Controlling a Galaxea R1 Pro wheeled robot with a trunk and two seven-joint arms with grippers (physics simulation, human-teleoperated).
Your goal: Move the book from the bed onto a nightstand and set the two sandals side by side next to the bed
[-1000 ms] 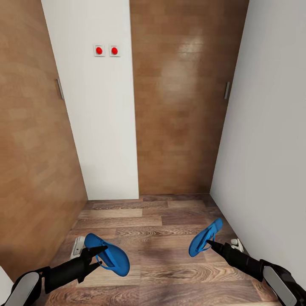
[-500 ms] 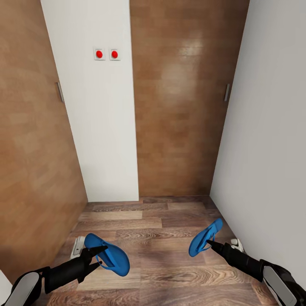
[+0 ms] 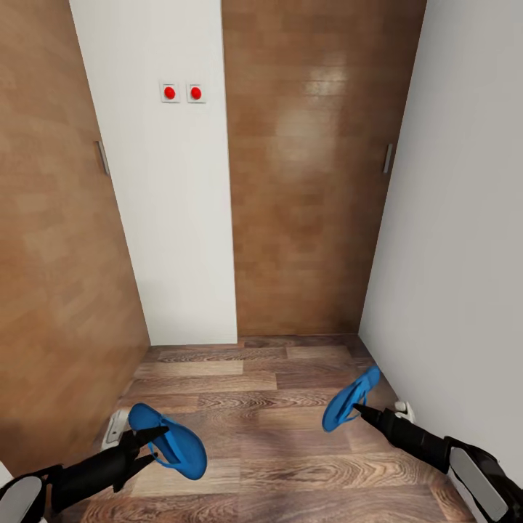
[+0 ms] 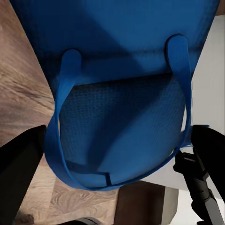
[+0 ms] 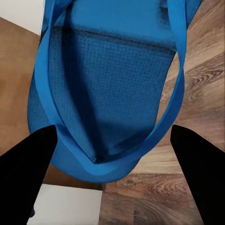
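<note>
The robot is in a narrow space with a wood-plank floor [image 3: 269,407], white walls [image 3: 174,218] and brown wooden doors [image 3: 305,181]. Two small red buttons [image 3: 182,92] sit on the white wall ahead. Each arm holds one blue sandal up off the floor. The left gripper [image 3: 151,443] is low at the left of the head view, and its two black fingers pinch the left sandal [image 3: 167,441]. The sandal lies mostly flat and sticks out past the fingertips toward the middle of the floor. In the left wrist view the left sandal [image 4: 122,89] sits between the two dark fingers [image 4: 18,168], with its thin strap looping down close to them. The right gripper [image 3: 357,412] is low at the right, and its fingers are closed on the end of the right sandal [image 3: 351,399]. That sandal tilts up and away from the fingertips, toward the white wall on the right. In the right wrist view the right sandal [image 5: 112,84] hangs between the two black fingers [image 5: 28,173], with its strap curving around the sole. A small white thing [image 3: 116,427] just beside the left sandal is part of the left arm.
</note>
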